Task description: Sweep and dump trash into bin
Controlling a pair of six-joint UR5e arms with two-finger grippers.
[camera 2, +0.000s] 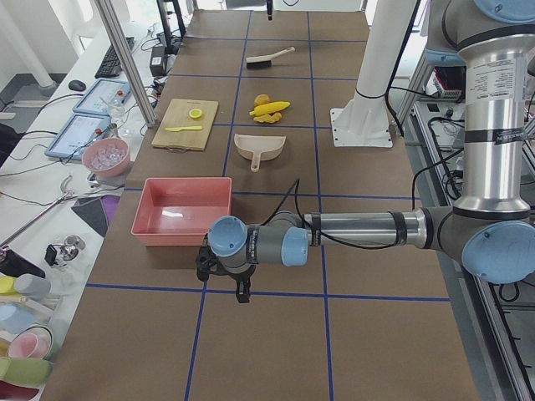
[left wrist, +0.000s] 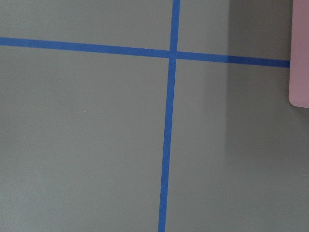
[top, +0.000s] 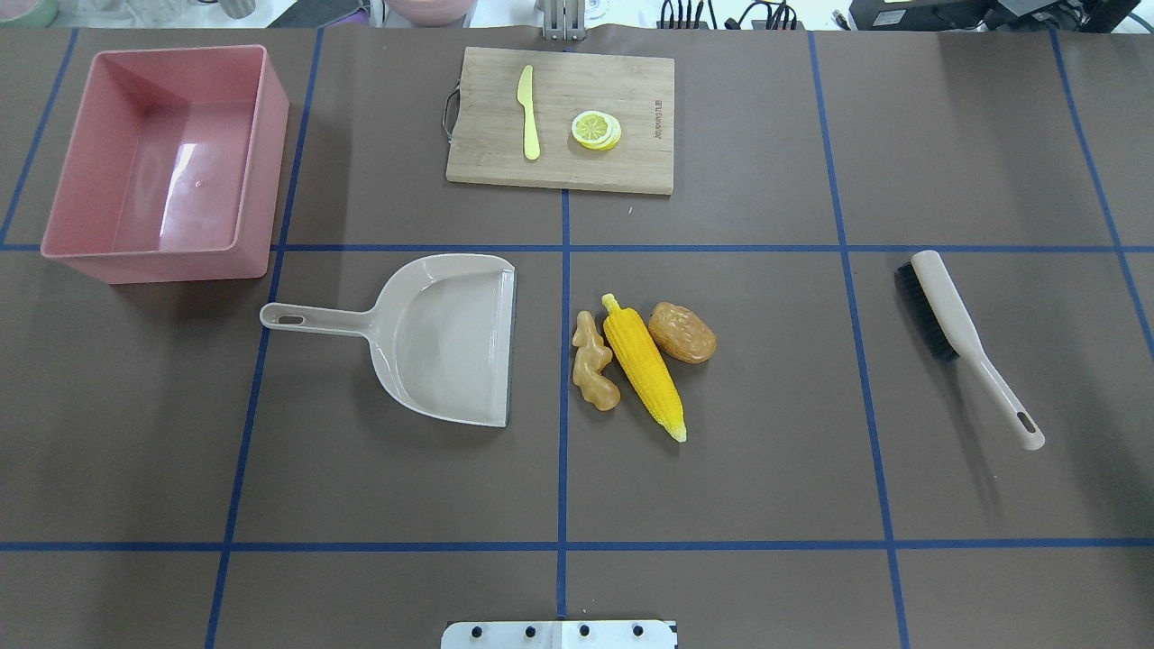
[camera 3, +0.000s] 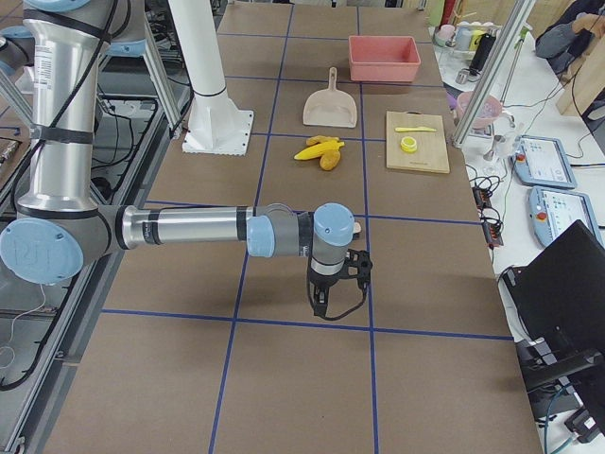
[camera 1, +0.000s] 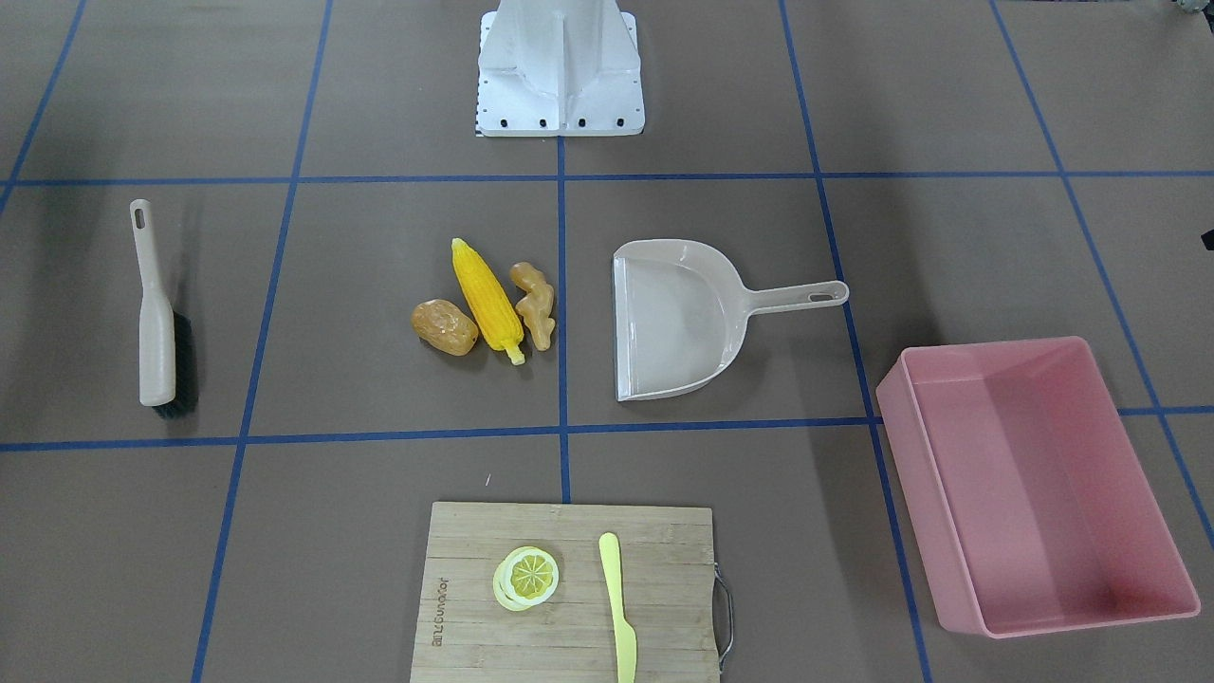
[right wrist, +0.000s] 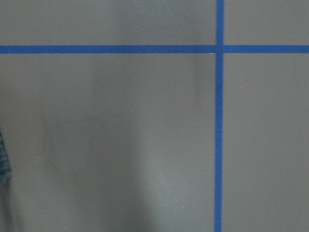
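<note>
Corn cob (top: 644, 368), potato (top: 682, 333), ginger root (top: 593, 362) at worktop (top: 766, 451) centre; dustpan (top: 442, 342) at their 9 o'clock, bin (top: 153, 266) at 10. Fingers of left gripper (camera 2: 205, 266), right gripper (camera 3: 352, 274): state not discernible.

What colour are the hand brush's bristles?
The bristles are black; the overhead exterior view shows them best.

Trash (top: 642, 365) between dustpan (top: 442, 342) and brush (top: 960, 323)

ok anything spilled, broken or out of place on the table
Nothing stands out. The corn, ginger and potato lie grouped beside the dustpan mouth, the bin stands upright and empty, the brush lies flat, and the knife and lemon slices sit on the cutting board.
</note>
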